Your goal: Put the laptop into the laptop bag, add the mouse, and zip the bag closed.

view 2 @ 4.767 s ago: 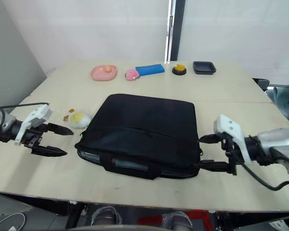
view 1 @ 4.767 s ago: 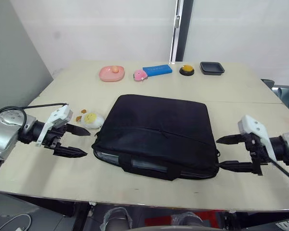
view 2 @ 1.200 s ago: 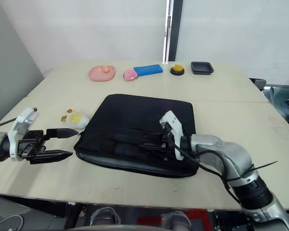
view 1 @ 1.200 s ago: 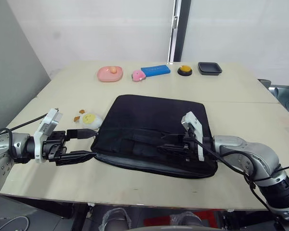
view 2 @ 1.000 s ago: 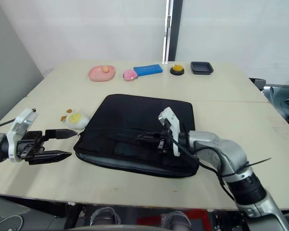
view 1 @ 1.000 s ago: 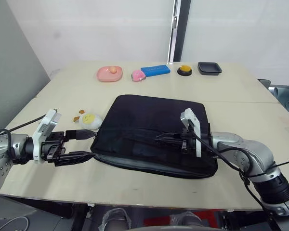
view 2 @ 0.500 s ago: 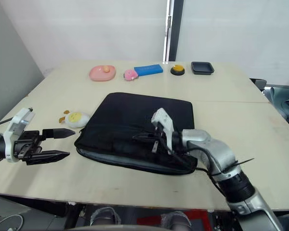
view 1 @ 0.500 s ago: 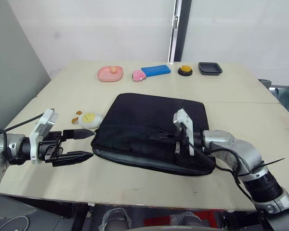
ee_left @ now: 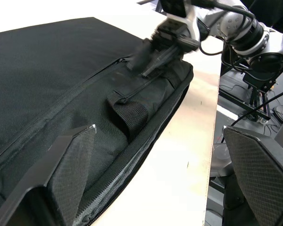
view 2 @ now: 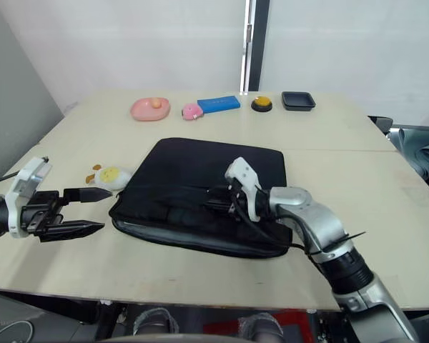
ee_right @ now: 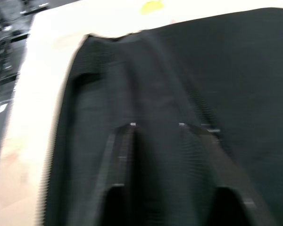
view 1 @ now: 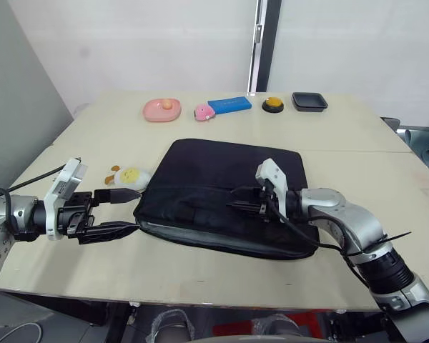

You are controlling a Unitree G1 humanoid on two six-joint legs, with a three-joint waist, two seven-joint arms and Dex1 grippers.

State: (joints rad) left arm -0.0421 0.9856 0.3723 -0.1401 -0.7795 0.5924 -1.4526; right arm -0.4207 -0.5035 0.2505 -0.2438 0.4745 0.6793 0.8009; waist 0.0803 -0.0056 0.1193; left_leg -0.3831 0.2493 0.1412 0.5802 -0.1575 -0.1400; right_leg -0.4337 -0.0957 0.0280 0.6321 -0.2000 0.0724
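The black laptop bag (view 1: 222,187) lies flat in the middle of the table, its zipper edge and strap handle (ee_left: 132,110) toward me. My left gripper (view 1: 137,211) is open and hovers level at the bag's near-left corner, one finger on each side of that corner and just short of the fabric. My right gripper (view 1: 232,200) rests low on the bag's front half, near the handle and the pocket seam, pointing left. Its view shows black fabric (ee_right: 146,70) under it. The laptop and the mouse are hidden from view.
A white-and-yellow duck toy (view 1: 132,176) sits just left of the bag, behind my left gripper. Along the far edge stand a pink dish (view 1: 162,109), a pink toy with a blue box (view 1: 232,105), an orange button (view 1: 274,104) and a small black tray (view 1: 309,101).
My right gripper came from beyond the bag's right edge onto its front half, then edged leftward. My left gripper closed in on the bag's near-left corner. The gaping bag mouth now lies flatter.
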